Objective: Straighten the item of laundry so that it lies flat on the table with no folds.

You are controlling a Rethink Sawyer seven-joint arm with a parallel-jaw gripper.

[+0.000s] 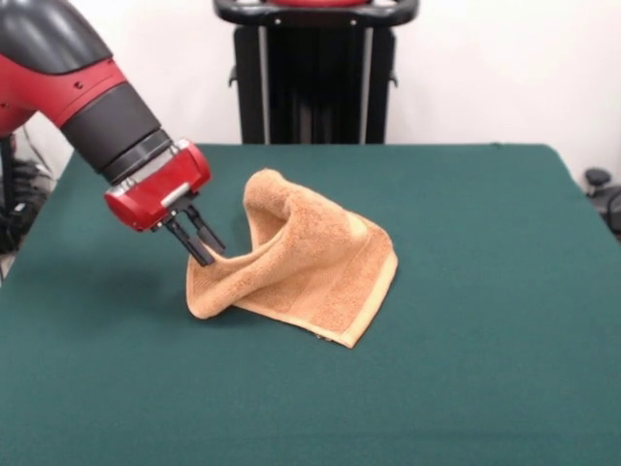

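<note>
The orange-tan towel (325,267) lies crumpled in the middle of the dark green table (475,359). Part of it stands up in a folded peak at its far left, and its right part slopes down to a corner on the table near the front. My gripper (212,254) comes in from the upper left, tilted. Its two black fingers (199,233) are close together and pinch the towel's raised left edge. The towel's white tag does not show.
The robot's black pedestal (315,78) stands behind the table's far edge. Dark equipment shows off the table's left edge (19,194) and right edge (602,194).
</note>
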